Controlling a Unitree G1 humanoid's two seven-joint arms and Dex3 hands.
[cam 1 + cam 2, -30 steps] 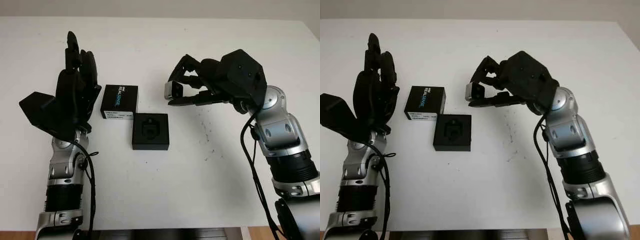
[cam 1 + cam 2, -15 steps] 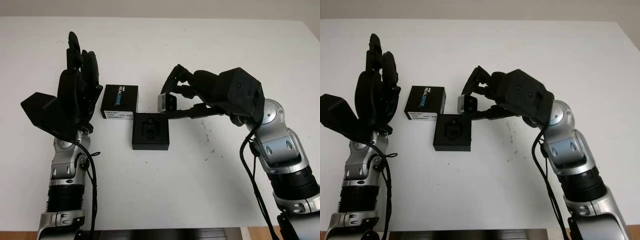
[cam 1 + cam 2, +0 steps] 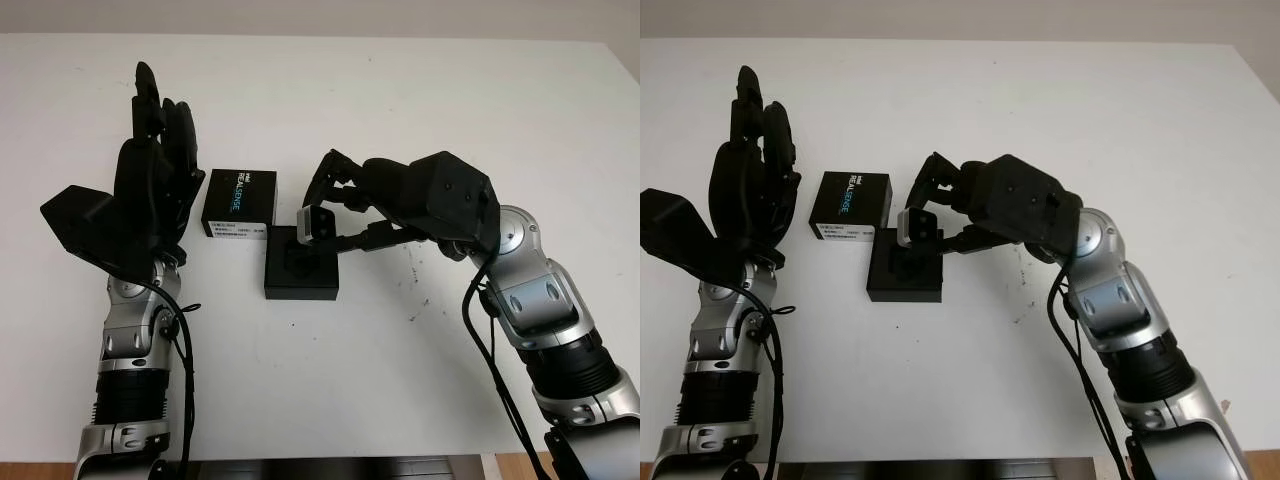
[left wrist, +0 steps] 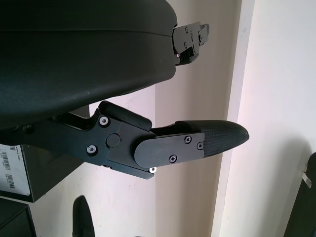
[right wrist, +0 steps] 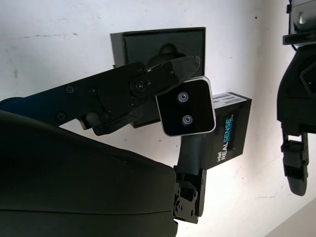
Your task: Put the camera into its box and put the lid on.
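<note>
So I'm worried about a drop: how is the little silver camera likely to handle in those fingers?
The camera looks rigid and compact, probably light. Its smooth silver casing may slip, since the right hand pinches it only at the edges. The two glass lenses suggest it's fragile if dropped onto the box.

Bright, even light on a white table [image 3: 300, 400], with soft shadows and little glare.

The tabletop reads close to pure white in both eye views, and the black box [image 3: 301, 263] and lid [image 3: 240, 202] cast only faint, short shadows. The dark shells of the left hand [image 3: 155, 190] and right hand [image 3: 340, 205] lose surface detail. In the right wrist view the silver camera [image 5: 187, 106] is sharp, while the near hand shell is a featureless black mass.
</note>
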